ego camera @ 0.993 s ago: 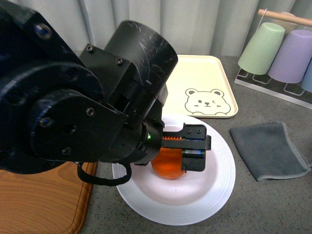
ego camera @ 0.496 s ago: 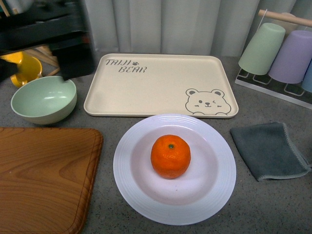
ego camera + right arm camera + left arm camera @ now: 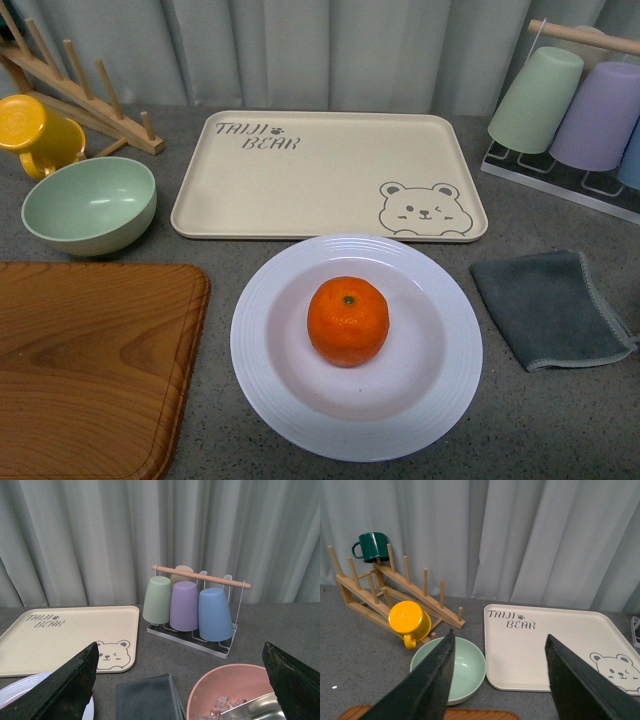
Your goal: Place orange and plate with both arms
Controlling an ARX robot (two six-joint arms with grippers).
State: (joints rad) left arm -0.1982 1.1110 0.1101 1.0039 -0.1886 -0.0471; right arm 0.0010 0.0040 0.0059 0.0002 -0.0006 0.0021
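we look over a grey speckled bench (image 3: 520,420) that carries everything. at its near left corner lies a brown wooden cutting board (image 3: 80,350), flat. behind the middle sits a beige rectangular tray printed with a bear (image 3: 320,180). just in front of it rests the large round white plate with a ridged rim (image 3: 440,380); its far rim meets the tray's near edge, and we cannot tell whether they touch. far right stands a wire rack of upturned pastel cups (image 3: 570,105). a folded grey cloth (image 3: 550,310) lies right of the plate, apart from it. a mint-green bowl (image 3: 90,205) stands upright left of the tray, just behind the board.

our left hand (image 3: 499,636) has its two dark fingers about half open and closing, with nothing between them. our right hand (image 3: 179,647) is wide apart and empty.

the round bright orange fruit (image 3: 347,320) sits in the middle of the plate, stem spot up. a yellow mug (image 3: 35,130) sits just behind the bowl, at the foot of a wooden peg rack (image 3: 80,85).
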